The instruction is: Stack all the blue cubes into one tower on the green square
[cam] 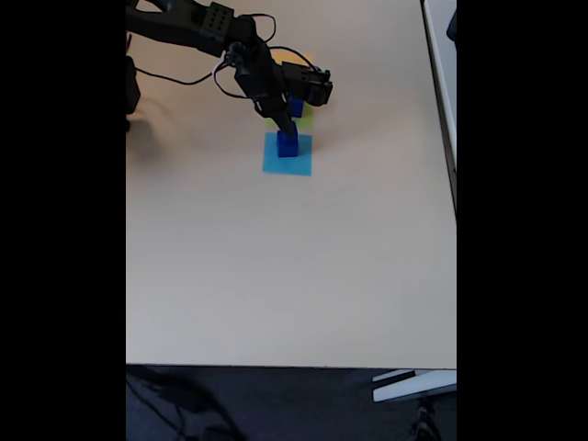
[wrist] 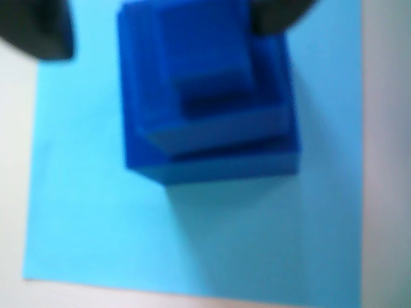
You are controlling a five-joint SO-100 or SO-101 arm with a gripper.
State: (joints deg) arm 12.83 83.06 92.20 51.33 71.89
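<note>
In the wrist view a stepped stack of dark blue cubes (wrist: 212, 138) stands on a flat light-blue square (wrist: 96, 212), widest cube lowest; its blurred top does not let me count the tiers. My gripper (wrist: 160, 25) hangs over the stack, open, its dark fingertips (wrist: 35, 29) wide apart at the upper corners. In the fixed view the stack (cam: 288, 144) sits under the gripper (cam: 286, 129) on that light-blue square (cam: 287, 163). Another dark blue patch (cam: 295, 107) shows just behind, over the green square (cam: 307, 118), half hidden by the arm.
The arm (cam: 197, 28) reaches in from the table's upper left, with cables trailing beside it. An orange square (cam: 296, 57) peeks out behind the arm. The beige table (cam: 294, 266) stretches wide toward the near edge. A white object (cam: 413, 386) lies below the front right corner.
</note>
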